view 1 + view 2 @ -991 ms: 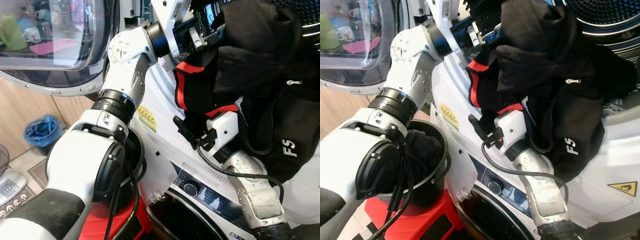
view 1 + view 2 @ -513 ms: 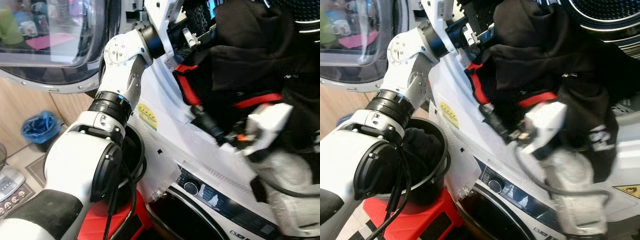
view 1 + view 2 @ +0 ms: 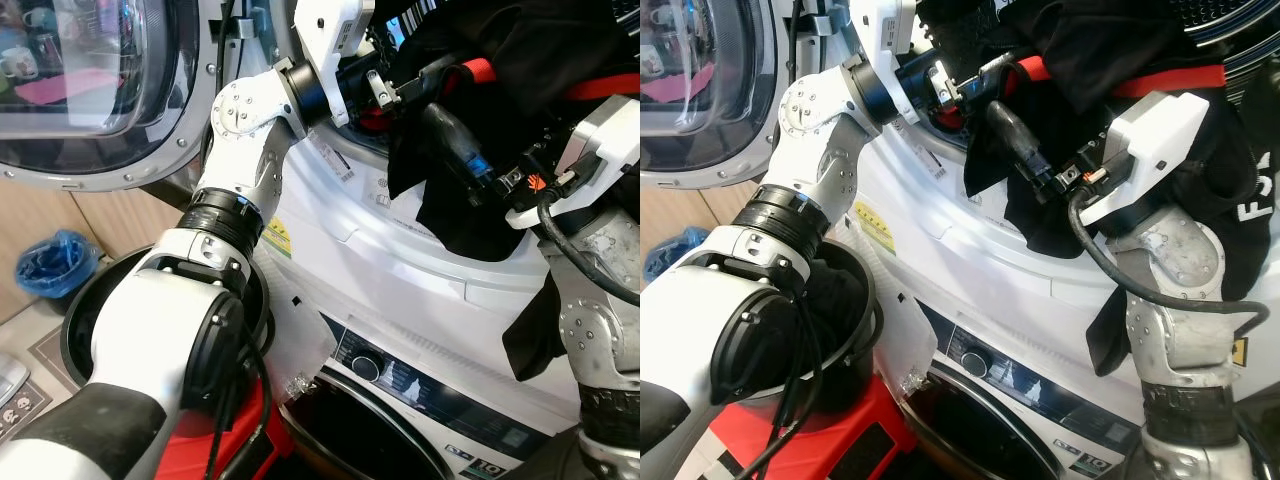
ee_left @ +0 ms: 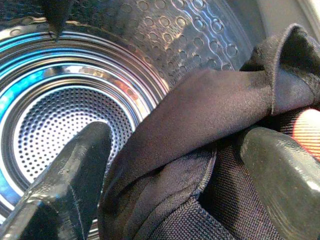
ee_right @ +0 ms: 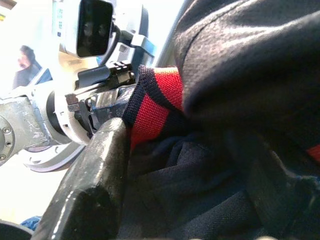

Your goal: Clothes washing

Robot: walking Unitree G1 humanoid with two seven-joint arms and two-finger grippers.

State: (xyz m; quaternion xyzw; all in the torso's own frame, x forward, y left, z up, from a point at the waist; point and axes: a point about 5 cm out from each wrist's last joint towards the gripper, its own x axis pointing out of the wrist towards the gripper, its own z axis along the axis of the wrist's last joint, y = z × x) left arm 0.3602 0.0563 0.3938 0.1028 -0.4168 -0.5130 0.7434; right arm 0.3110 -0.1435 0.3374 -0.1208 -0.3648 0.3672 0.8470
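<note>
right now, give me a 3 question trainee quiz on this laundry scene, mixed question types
1. True or false: the black garment lies fully inside the drum.
2. The cuff beside the right gripper is: A green, B red, C white.
3. Fill in: the left gripper has black fabric between its ____.

Key: 1 false, part hangs over the washer front; 2 B; 3 fingers.

Head views bright and evenly lit, sharp, glare on washer door glass [image 3: 90, 80], blue-white gleam on steel drum [image 4: 60, 110], near fingers [image 5: 95, 180] blurred, pale overexposed background in right wrist view.
</note>
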